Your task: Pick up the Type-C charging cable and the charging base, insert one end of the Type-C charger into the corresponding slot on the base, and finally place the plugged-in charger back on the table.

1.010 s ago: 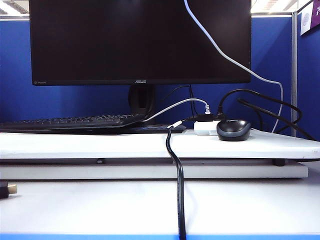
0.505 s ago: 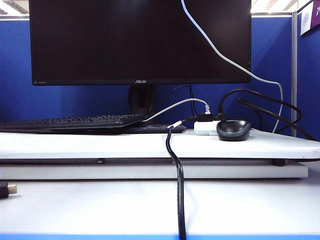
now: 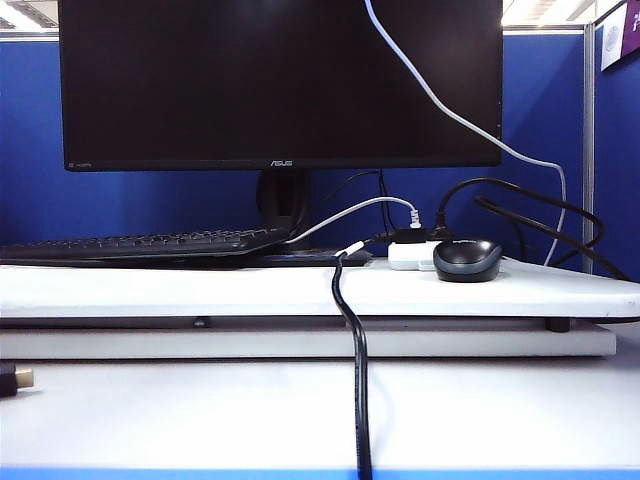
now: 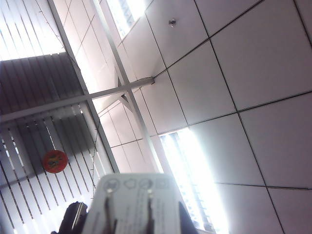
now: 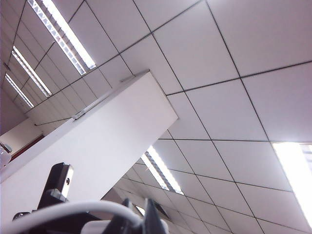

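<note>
Only the Type-C charging cable (image 3: 440, 100) sways slightly across upper right of ext. view vs earlier. Left gripper (image 4: 129, 217), aimed ceilingward, clamps the charging base (image 4: 134, 204). Right gripper (image 5: 124, 219), fingers closed, pinches cable end. Both lifted; insertion probably underway, set-down on table (image 3: 200, 290) left. No containers.

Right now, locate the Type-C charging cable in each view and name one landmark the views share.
Exterior view: the Type-C charging cable drops from the top edge across the monitor, then down to the right; both grippers are out of frame.
Left wrist view: not in it; the left gripper holds the charging base.
Right wrist view: it arcs along the bottom edge, apparently gripped by the right gripper.
Shared landmark: the ceiling strip lights.
</note>
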Robot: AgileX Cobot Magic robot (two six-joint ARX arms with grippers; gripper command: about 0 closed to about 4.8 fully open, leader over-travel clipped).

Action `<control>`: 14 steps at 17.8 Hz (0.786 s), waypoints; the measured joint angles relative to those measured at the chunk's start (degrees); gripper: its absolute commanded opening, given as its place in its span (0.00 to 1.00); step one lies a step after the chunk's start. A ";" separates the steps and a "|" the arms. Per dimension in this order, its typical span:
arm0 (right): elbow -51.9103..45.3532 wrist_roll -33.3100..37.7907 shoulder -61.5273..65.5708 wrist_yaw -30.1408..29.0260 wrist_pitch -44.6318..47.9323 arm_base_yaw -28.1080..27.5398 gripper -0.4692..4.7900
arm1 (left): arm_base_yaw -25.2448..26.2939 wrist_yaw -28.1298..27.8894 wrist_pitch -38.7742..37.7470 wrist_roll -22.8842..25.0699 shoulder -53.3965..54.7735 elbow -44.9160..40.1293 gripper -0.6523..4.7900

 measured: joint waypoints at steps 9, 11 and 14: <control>0.00 -0.15 -0.13 -1.09 -0.37 0.04 0.09 | 0.22 1.75 -1.95 0.02 -1.27 -0.04 0.11; 0.00 0.15 -0.17 -1.73 -0.31 0.04 0.09 | 0.26 2.49 -1.92 0.04 -1.38 -0.04 0.11; 0.00 -2.67 -0.20 -2.01 -0.22 0.09 0.09 | 0.26 2.58 -1.95 0.07 -1.40 -0.04 0.11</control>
